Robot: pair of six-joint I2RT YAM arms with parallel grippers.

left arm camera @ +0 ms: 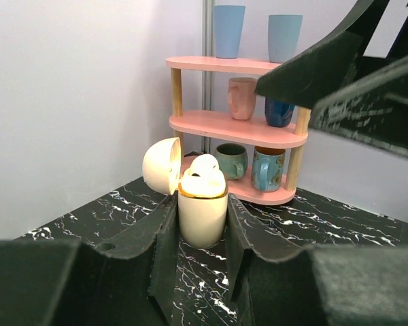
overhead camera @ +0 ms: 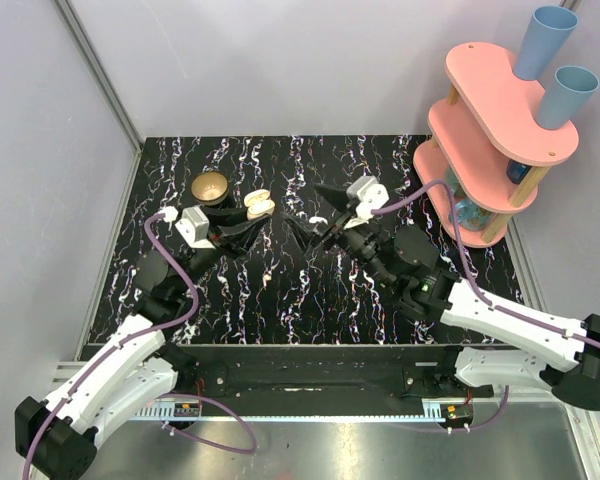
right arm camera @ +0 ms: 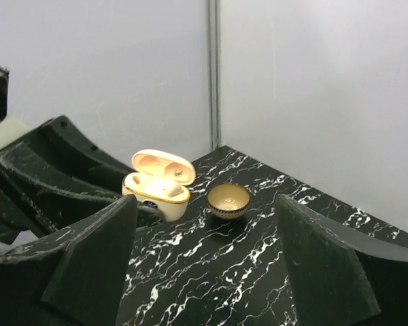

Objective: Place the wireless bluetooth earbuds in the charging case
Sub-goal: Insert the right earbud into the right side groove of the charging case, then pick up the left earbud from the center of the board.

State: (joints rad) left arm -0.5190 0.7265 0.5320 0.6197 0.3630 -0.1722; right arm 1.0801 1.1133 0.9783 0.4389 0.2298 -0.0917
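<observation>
The case (left arm camera: 202, 217) is held up off the table (overhead camera: 280, 300) with its lid (left arm camera: 160, 165) swung open. My left claw (left arm camera: 200, 204) pinches it by the sides. A rounded white shape in its mouth looks to me like an earbud (left arm camera: 205, 165) in place. I can't tell whether both are seated, and I see none lying loose. My right claw (right arm camera: 205, 217) hangs near the case, jaws wide and empty. A brass bowl (right arm camera: 230, 200) sits just beside the case. I judge the loading done or nearly so; what's left is checking the buds sit flush and perhaps shutting the lid.
</observation>
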